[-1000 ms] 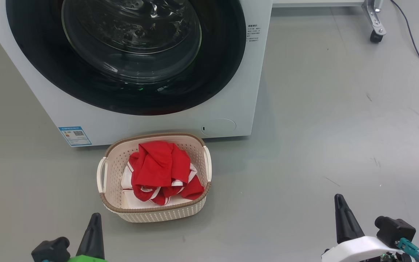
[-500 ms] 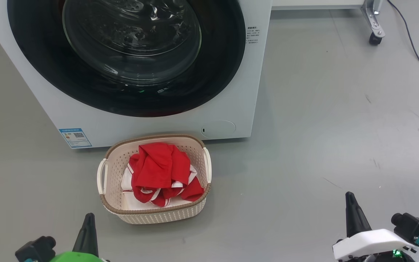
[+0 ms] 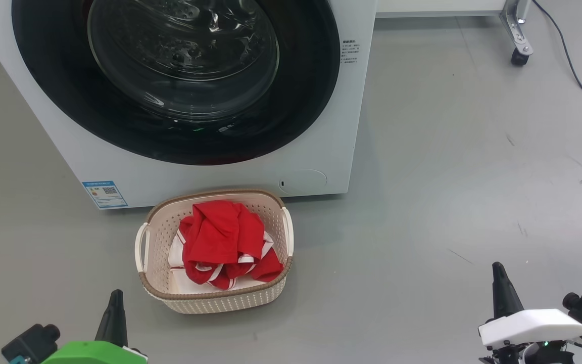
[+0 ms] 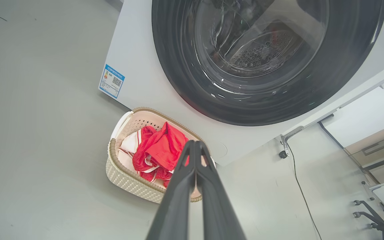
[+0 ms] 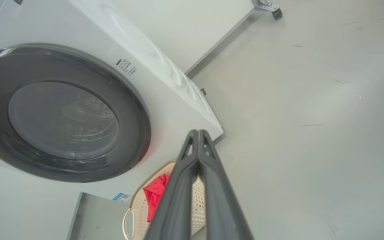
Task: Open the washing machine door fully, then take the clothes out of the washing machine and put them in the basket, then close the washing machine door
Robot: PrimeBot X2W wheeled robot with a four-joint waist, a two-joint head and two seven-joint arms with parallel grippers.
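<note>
One big white front-loading washing machine (image 3: 316, 151) stands on the grey floor (image 3: 447, 177), and in the head view it takes up the upper left. Its large round door (image 3: 301, 91), a wide glossy black rim around a bulging clear glass bowl, lies flat against the white front, closed. The perforated steel drum (image 4: 262, 50) shows dimly through the glass.

The small cream perforated plastic basket (image 3: 220, 301), which has a brown woven-look rim and two side handles, sits on the floor just in front of the machine's bottom edge, below the lowest part of the door. The bright red clothes with white stripe trim (image 3: 220, 235) lie bunched inside it, reaching about to the rim.

The left gripper (image 3: 116, 296) is clenched, its two long dark fingers pressed into a single point with nothing between them. It hovers near the basket's near left corner, apart from it. The right gripper (image 3: 498, 270) is likewise pinched together and empty, well apart from the basket over bare floor to the right.

A small blue label sticker (image 3: 104, 194) sits at the front's lower left corner and a round white flap (image 3: 302, 180) at its lower right. A black caster (image 3: 517, 56) and a dark cable (image 3: 574, 65) lie toward the far right of the floor.
</note>
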